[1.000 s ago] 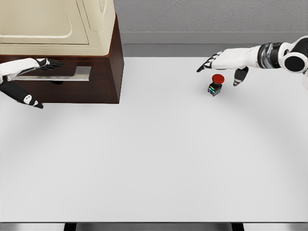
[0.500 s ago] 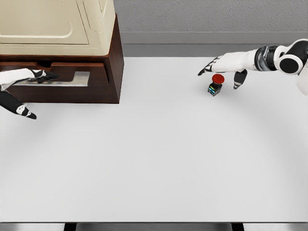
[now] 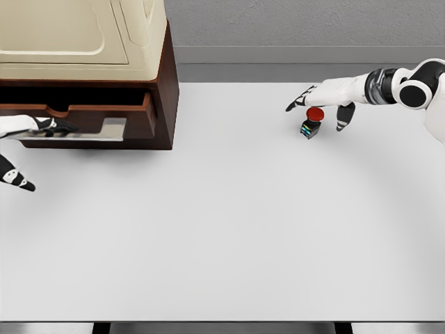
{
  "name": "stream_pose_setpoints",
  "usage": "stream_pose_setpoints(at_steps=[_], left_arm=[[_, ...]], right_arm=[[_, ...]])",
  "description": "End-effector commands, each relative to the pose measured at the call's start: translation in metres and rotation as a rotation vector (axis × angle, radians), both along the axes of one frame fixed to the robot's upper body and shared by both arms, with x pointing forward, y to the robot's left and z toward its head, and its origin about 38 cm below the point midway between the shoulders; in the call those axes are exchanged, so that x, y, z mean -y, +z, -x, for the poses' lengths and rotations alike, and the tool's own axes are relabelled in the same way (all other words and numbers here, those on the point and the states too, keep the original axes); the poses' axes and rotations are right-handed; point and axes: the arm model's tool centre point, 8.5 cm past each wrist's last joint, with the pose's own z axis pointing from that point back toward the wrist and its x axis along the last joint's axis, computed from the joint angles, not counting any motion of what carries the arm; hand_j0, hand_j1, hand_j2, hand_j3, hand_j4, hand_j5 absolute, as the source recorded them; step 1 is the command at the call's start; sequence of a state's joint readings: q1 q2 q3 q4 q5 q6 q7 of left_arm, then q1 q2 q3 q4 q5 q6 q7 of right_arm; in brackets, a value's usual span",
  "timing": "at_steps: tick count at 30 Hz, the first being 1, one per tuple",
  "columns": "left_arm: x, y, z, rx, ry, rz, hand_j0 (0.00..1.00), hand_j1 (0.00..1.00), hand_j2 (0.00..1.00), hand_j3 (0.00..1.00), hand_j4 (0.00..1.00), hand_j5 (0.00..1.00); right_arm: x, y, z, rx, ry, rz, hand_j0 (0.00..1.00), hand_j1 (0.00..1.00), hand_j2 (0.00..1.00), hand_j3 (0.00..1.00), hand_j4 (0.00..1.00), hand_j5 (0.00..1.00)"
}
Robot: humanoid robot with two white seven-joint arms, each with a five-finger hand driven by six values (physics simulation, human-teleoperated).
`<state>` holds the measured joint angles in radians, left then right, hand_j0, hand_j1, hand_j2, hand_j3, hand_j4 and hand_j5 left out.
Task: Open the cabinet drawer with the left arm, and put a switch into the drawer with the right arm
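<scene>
The dark brown cabinet (image 3: 164,104) stands at the table's back left, its drawer (image 3: 83,118) pulled partway out toward me. My left hand (image 3: 43,132) comes in from the left edge, fingers hooked on the silver drawer handle (image 3: 104,129) and thumb hanging below. The switch (image 3: 312,120), a red button on a small black box, stands upright on the table at the back right. My right hand (image 3: 316,104) hovers just over it, fingers spread to its left and thumb down on its right. It holds nothing.
A cream-coloured appliance (image 3: 69,35) sits on top of the cabinet. The white table (image 3: 222,229) stretches between cabinet and switch and toward its front edge. A grey wall runs along the back.
My left hand has drawn back toward the left edge and the drawer has slid out with it. The right hand has settled slightly closer over the switch.
</scene>
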<state>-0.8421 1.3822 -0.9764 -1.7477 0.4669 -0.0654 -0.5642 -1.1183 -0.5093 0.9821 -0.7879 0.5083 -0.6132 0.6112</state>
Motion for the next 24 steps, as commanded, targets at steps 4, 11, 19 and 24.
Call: stream_pose_setpoints(at_steps=[4, 11, 19, 24], left_arm=[[-0.004, 0.002, 0.008, -0.027, -0.036, -0.008, 1.0, 1.0, 1.0, 1.0, 1.0, 1.0], [-0.009, 0.005, 0.019, -0.024, -0.069, -0.002, 1.0, 1.0, 1.0, 1.0, 1.0, 1.0], [-0.014, 0.016, 0.026, -0.003, -0.09, 0.037, 1.0, 1.0, 1.0, 1.0, 1.0, 1.0], [-0.018, 0.02, 0.029, 0.0, -0.085, 0.051, 1.0, 1.0, 1.0, 1.0, 1.0, 1.0]], right_arm=[[0.0, 0.0, 0.0, -0.001, -0.004, -0.005, 1.0, 1.0, 1.0, 1.0, 1.0, 1.0], [0.001, -0.001, 0.0, -0.003, -0.007, -0.004, 1.0, 1.0, 1.0, 1.0, 1.0, 1.0], [0.001, 0.0, -0.001, -0.001, -0.007, -0.004, 1.0, 1.0, 1.0, 1.0, 1.0, 1.0], [0.002, 0.0, -0.001, -0.001, -0.008, -0.003, 1.0, 1.0, 1.0, 1.0, 1.0, 1.0]])
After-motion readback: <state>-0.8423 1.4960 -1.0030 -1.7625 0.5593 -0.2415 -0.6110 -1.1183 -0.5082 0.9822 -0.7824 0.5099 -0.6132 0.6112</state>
